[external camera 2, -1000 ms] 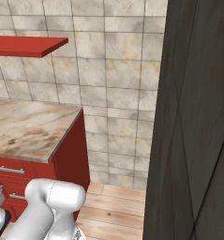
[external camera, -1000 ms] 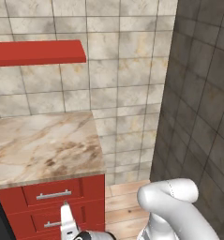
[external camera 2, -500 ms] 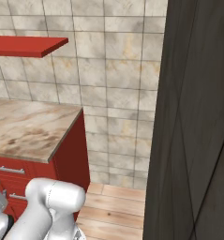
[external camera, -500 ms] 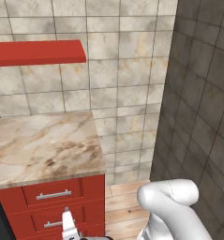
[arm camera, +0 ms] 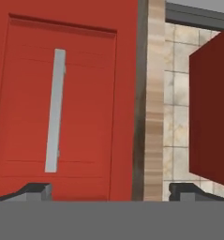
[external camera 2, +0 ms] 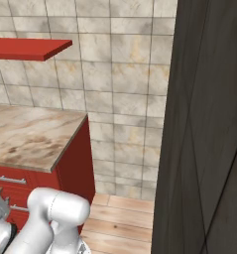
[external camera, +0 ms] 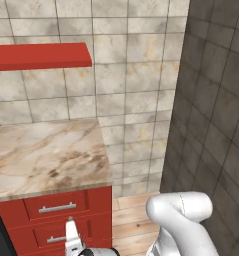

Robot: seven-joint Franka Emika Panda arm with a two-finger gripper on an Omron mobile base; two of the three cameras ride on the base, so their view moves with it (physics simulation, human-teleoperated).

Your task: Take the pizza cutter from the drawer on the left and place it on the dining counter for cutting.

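A flat red shelf (external camera: 41,56) juts from a wall of square beige stone tiles (external camera: 131,90), smooth and faintly mottled. Below it, a marbled tan countertop (external camera: 46,157) with a thin squared edge caps a glossy red cabinet. The drawer (external camera: 58,206) sits shut directly under that top, a wide shallow front with a slim horizontal silver bar handle (external camera: 57,207); a like drawer (external camera: 53,235) lies beneath it, partly covered by the arm. The pizza cutter is not to be made out anywhere; the closed drawer front hides whatever is inside.

The gripper (arm camera: 111,190) hangs low in front of the cabinet, close to the red panel but not touching it, its two dark fingertips (arm camera: 36,190) spread wide apart with nothing between them. In the rolled hand view the silver bar runs upright across a recessed red panel.

To the right, pale wood floorboards (external camera 2: 122,218) meet a tall dark grey slab (external camera 2: 209,124), cut off by the frame edge.
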